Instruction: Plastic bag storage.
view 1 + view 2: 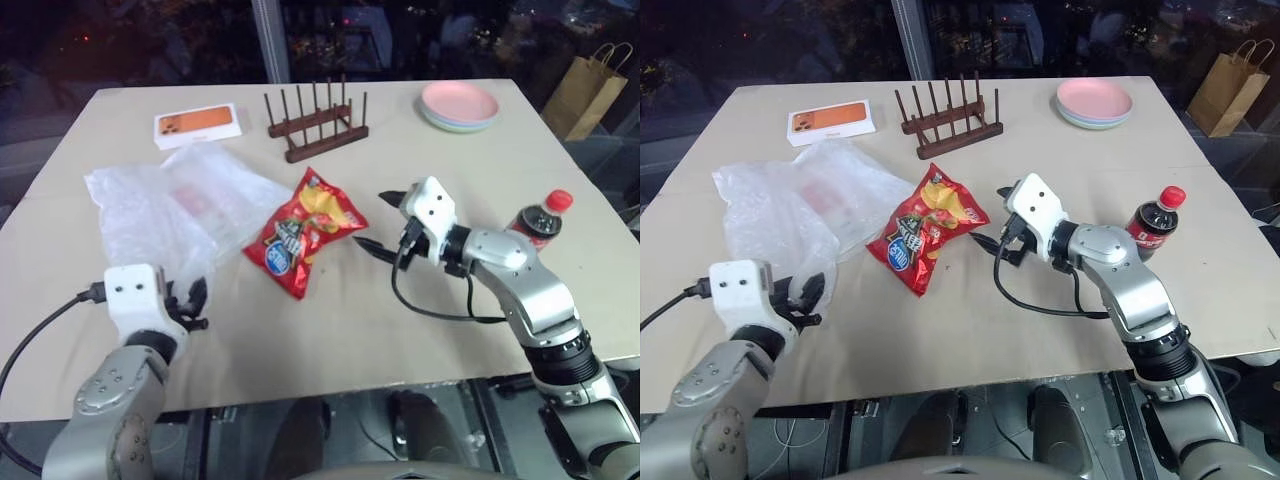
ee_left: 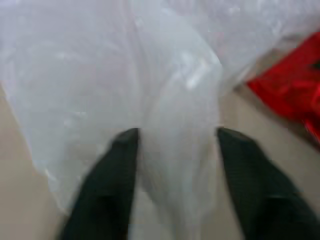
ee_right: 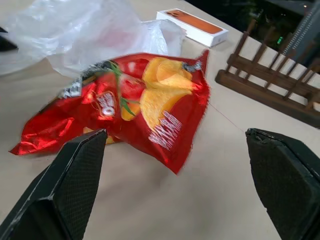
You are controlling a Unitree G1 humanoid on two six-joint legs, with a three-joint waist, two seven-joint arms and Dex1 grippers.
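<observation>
Writing: red chip packet [image 3: 135, 110] has white/yellow lettering across the front, too smeared to read; cola bottle [image 1: 1153, 222] w/ red cap and red label, brand script not legible; orange-and-white phone box [image 1: 831, 121] shows a phone print, no readable text. Counts: 1 plastic bag [image 1: 175, 205], 1 chip packet, 1 bottle, 1 phone box, 1 wooden peg rack [image 1: 315, 122], 1 small stack of pastel plates [image 1: 459, 105] (pink on top), 1 brown paper bag [image 1: 590, 88] off the table [image 1: 400, 330] past its far right corner. Plastic bag lies crumpled, translucent white w/ faint pink print, on table's left side, between phone box and near edge, touching chip packet's left side. Left gripper [image 2: 175, 165] at bag's near end, fingers [image 2: 112, 185] part spread w/ a fold of bag film between them; can't tell if pinching. Right gripper [image 3: 175, 180] spread wide, nothing in it, pointing at chip packet from its right, mid-table. Bottle near right edge; rack and plates along far edge.
</observation>
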